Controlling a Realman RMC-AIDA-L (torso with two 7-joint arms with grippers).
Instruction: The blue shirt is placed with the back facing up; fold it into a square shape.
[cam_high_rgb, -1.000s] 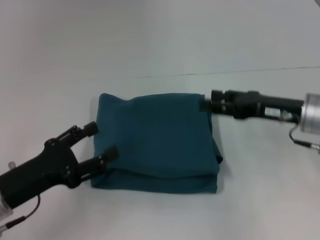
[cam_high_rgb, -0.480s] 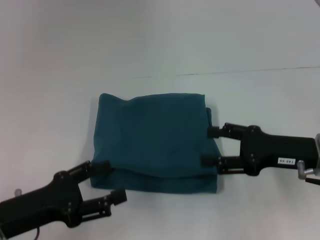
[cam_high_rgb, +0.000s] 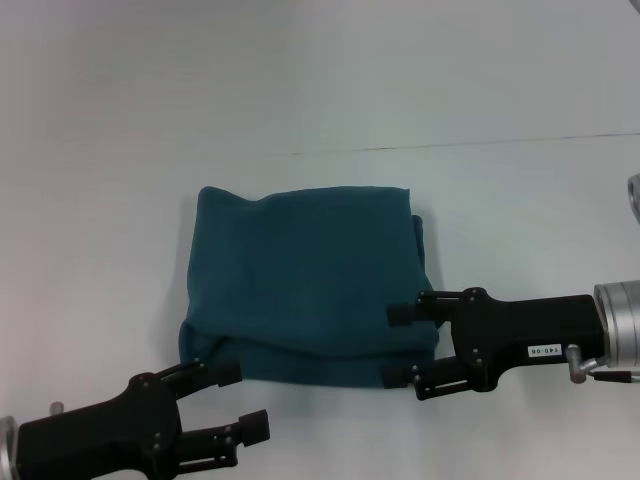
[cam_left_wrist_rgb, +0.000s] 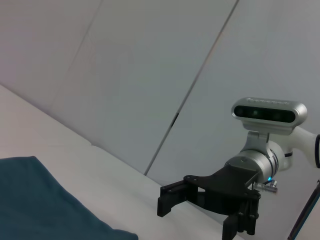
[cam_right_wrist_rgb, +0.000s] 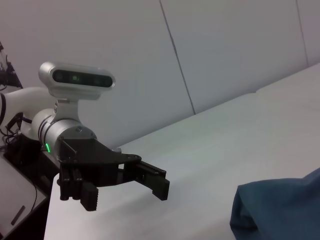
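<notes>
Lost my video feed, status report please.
Left gripper open, at near-left corner of dark teal-blue cotton shirt. Right gripper open, at its near-right edge. Shirt folded into rough square on white table. Nothing in the way.

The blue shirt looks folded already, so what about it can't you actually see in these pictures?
- Blue shirt: any print on its front; only plain cloth faces the head view.
- Layers inside the fold: covered by the top layer.
- Near right corner: behind the right gripper, whose fingers stand open.
- Near left corner: partly behind the open left gripper.
- Both wrist views: the frame edge cuts off all but a corner.
</notes>
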